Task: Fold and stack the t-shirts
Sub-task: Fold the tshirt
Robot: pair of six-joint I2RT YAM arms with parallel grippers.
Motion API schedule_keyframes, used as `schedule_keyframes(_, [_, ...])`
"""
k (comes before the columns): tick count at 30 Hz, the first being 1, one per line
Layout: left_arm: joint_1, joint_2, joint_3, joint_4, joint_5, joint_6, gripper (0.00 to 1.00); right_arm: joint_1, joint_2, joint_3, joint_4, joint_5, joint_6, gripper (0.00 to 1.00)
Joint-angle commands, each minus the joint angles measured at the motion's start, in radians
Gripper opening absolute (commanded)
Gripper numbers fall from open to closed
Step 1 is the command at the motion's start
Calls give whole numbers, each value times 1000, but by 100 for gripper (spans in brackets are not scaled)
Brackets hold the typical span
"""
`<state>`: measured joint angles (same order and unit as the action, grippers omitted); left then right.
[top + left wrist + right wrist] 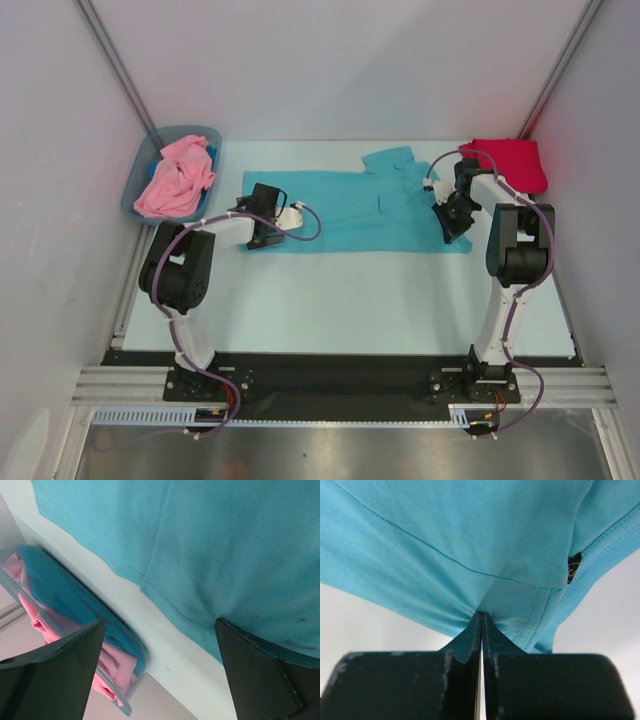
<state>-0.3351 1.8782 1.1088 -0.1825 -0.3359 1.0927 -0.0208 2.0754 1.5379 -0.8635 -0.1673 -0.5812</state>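
**Teal t-shirt** (350, 205): spread flat, long axis L–R, just right of bin (134, 186). Hem end is nearest the bin. One short sleeve points to far side. Collar end is farthest from bin, w/ cloth puckered into a pinch.
**Pink t-shirt** (175, 180): crumpled heap inside bin.
**Red t-shirt** (512, 160): compact bundle, well right of bin.

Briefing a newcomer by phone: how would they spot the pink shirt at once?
By the table's far left corner stands a grey-blue bin. The pink shirt lies crumpled inside it. Its neighbours differ: the teal shirt lies spread mid-table and the red shirt sits at the far right corner.
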Motion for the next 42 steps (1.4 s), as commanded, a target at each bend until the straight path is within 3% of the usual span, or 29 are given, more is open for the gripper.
schedule_keyframes(1, [28, 4, -63, -146, 54, 10, 100, -33, 12, -45, -124, 88, -39, 0])
schedule_keyframes(42, [-38, -156, -250, -268, 113, 115, 99, -33, -66, -87, -215, 91, -140, 0])
